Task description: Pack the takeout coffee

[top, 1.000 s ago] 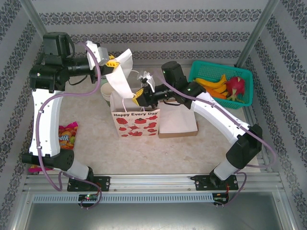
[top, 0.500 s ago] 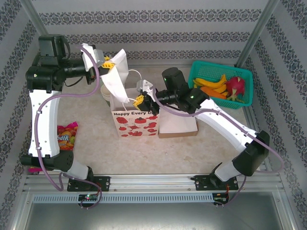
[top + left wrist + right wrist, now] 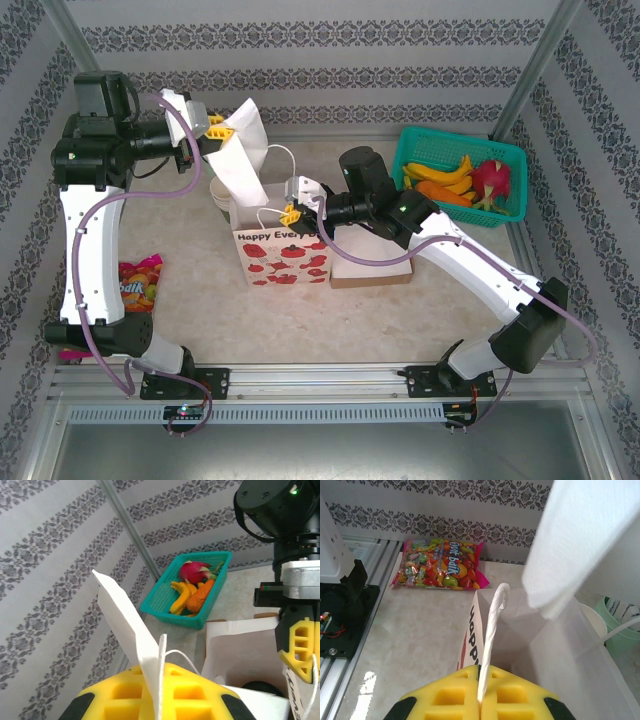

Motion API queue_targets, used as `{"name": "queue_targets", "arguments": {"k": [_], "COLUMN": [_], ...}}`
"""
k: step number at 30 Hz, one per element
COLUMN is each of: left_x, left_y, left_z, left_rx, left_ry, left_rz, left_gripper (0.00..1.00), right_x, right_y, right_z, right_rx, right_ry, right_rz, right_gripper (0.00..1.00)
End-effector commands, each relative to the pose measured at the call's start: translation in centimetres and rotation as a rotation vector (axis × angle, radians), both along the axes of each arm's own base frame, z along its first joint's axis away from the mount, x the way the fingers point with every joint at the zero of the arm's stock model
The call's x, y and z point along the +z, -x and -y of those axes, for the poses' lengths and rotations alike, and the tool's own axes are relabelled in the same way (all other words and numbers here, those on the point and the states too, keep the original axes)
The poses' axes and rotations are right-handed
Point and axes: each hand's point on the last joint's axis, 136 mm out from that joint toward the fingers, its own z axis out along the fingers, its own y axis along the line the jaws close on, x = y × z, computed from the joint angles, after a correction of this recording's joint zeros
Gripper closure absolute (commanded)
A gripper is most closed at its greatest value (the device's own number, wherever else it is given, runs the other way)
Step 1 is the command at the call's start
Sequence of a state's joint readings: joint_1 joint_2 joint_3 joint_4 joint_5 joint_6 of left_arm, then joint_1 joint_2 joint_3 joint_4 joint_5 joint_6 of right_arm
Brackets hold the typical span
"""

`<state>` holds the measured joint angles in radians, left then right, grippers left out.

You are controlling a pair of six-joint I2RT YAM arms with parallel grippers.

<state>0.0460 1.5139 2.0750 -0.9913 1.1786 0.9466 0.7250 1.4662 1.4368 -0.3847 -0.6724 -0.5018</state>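
takeout coffee (image 3: 260,687) seems to sit low inside the paper bag (image 3: 285,258), its dark rounded lid showing between the white walls. left arm stands tall with its forearm level, left gripper (image 3: 222,128) clamped on the bag's raised rear flap (image 3: 240,155). right arm stretches leftward across the table, right gripper (image 3: 292,212) pinched tight on the front handle cord (image 3: 492,630).

Gift bag (image 3: 283,258) mouth, frame centre: obstructed by left gripper (image 3: 216,130) and right gripper (image 3: 292,212), both clamped to it. Table (image 3: 350,320), lower centre, is passable.
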Motion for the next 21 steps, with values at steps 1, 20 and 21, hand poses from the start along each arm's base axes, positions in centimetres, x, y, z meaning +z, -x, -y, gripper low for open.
{"name": "queue_targets", "arguments": {"k": [1,20,21], "left_x": [-0.3,-8.4,-9.5], "left_y": [2.8,1.5,1.3], "left_z": [1.0,1.5,1.9], "left_rx": [-0.148,-0.053,-0.043], "left_ry": [0.037,-0.042,-0.077], "left_rz": [0.010,-0.200,-0.208], "left_gripper": [1.00,1.00,1.00], "right_x": [0.6,0.1,0.1], "right_y": [0.7,0.2,0.2], "right_z": [-0.1,-0.2,-0.2], "right_rx": [0.019,0.000,0.001], "right_ry": [-0.013,0.003,0.001], "right_rz": [0.044,0.039,0.041], "right_gripper": [1.00,1.00,1.00]}}
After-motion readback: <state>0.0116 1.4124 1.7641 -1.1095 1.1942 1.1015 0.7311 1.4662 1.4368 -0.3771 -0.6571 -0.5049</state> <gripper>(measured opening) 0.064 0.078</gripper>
